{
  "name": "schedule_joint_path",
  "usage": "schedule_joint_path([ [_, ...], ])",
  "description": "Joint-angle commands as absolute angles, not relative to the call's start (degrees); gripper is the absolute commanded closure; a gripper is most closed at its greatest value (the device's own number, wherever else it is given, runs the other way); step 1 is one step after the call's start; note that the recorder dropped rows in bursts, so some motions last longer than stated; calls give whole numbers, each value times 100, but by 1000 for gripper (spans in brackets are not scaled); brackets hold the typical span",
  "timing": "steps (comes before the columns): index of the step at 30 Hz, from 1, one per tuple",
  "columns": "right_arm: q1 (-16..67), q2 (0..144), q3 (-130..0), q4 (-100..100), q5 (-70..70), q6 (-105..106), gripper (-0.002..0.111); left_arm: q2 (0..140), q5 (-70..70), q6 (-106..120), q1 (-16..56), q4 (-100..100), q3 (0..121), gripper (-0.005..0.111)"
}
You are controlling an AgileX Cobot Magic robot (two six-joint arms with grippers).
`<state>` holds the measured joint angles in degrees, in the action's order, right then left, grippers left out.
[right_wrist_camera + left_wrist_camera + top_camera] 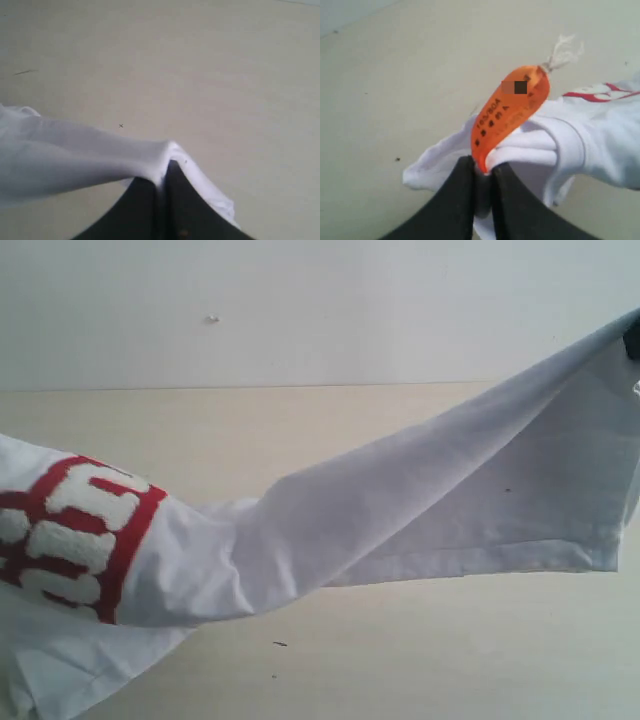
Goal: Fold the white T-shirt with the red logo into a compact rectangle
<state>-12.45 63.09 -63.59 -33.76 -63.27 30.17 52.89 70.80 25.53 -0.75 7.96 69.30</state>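
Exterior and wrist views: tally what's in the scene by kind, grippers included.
white T-shirt: 1
red logo: 1
orange tag: 1
grippers: 2 (left gripper, right gripper, both shut on the shirt)
table: 1
Total: 6

Left hand [481, 169] and right hand [162, 172], both tightly closed.

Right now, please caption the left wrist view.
Left gripper pinches the white cotton T-shirt at its orange neck tag.
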Motion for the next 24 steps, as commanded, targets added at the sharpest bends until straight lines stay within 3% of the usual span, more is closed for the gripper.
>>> schedule_joint_path([
  [1,-1267,6748,-6371,-3384,-6012,2987,108,5768,6996,2207,-42,100,6995,107],
  [12,-1267,9576,-7058,-3096,-6165,3063,108,8070,6538,3987,-71,-111,6927,107],
  [18,-1267,10717,-7842,-3128,-5064,4580,108,8932,3683,4479,-71,-475,6927,107],
  [24,-1267,11247,-7996,-4035,-2905,5830,108,9807,1239,4479,-80,-558,6927,107],
])
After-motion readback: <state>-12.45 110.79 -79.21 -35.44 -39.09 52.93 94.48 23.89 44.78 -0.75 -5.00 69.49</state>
